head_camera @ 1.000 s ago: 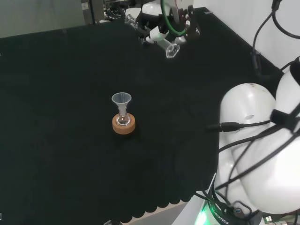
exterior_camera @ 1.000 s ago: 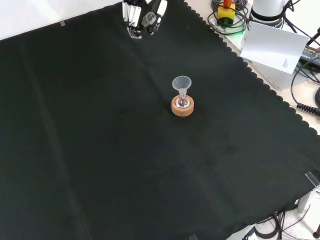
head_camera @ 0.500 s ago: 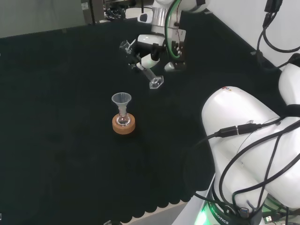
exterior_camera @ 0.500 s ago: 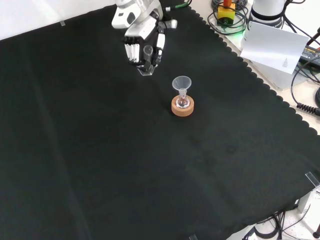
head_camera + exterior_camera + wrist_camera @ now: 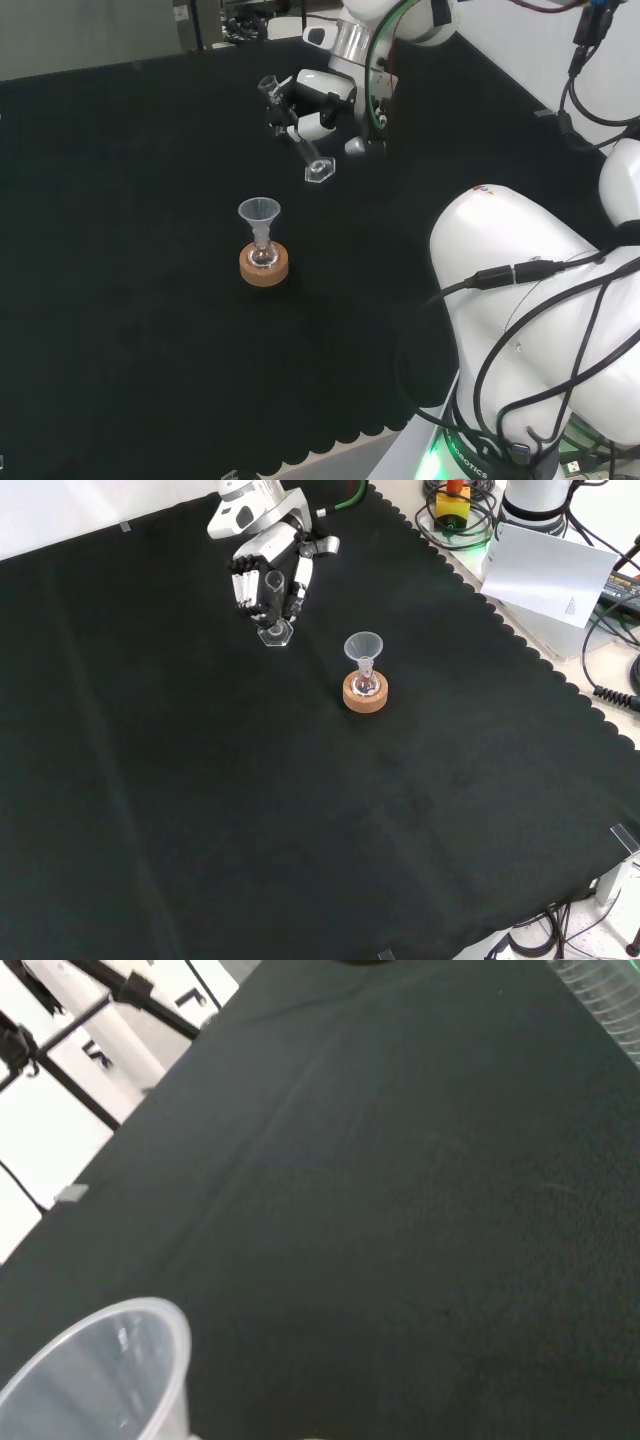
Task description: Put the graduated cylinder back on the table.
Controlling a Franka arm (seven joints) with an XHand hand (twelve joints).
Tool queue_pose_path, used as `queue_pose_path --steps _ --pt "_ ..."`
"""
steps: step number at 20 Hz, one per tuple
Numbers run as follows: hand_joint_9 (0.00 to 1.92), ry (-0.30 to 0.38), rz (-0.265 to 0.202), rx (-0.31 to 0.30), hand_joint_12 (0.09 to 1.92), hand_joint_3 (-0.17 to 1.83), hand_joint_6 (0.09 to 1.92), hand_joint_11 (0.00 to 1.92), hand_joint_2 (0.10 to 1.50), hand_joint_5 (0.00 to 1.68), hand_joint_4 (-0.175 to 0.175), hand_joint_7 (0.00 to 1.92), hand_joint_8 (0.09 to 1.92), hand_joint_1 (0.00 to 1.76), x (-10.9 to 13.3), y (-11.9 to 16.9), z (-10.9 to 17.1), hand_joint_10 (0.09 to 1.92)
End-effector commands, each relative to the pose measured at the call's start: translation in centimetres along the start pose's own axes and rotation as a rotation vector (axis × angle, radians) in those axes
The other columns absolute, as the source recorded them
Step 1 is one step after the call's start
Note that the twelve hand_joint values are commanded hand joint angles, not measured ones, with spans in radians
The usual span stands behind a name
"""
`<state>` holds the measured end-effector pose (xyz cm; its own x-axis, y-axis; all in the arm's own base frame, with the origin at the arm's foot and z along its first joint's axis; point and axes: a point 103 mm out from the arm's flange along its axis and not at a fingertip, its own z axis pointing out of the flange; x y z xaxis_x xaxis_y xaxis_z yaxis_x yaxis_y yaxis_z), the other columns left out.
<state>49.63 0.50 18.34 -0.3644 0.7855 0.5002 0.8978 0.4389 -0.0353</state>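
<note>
Black cloth (image 5: pixel 300 830) with a scalloped edge is covering the worktop. A white card (image 5: pixel 545 572) and coiled cables (image 5: pixel 455 520) are lying beyond its far right corner in the front view. A white wall (image 5: pixel 520 40) is standing behind in the head view.

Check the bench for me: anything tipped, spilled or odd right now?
Nothing spilled. The cylinder is tilted in the hand, its base not seen resting on the cloth. The funnel stands upright in the small flask on its cork ring.
</note>
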Motion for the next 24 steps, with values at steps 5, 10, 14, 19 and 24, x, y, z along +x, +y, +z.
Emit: queue_pose_path --steps 5,10,14,19,24 --pt "1.32 0.144 -0.029 -0.107 0.82 0.00 1.12 1.09 1.15 0.91 -0.175 0.94 1.10 1.25 -3.1 3.0 2.9 0.18" --pt "1.32 0.160 -0.035 -0.123 0.83 0.00 1.13 1.08 1.15 0.90 -0.175 0.93 1.11 1.25 -3.6 4.0 4.0 0.18" --pt "1.31 0.194 -0.023 -0.147 0.83 0.00 1.13 1.08 1.15 0.90 -0.175 0.93 1.11 1.25 -4.2 4.5 4.7 0.18" --pt "1.31 0.208 -0.018 -0.158 0.83 0.00 1.13 1.07 1.15 0.90 -0.175 0.93 1.11 1.25 -4.6 5.1 5.3 0.18" --pt "1.31 0.219 -0.008 -0.166 0.84 0.00 1.13 1.07 1.15 0.90 -0.175 0.93 1.12 1.25 -5.2 5.3 5.8 0.18"
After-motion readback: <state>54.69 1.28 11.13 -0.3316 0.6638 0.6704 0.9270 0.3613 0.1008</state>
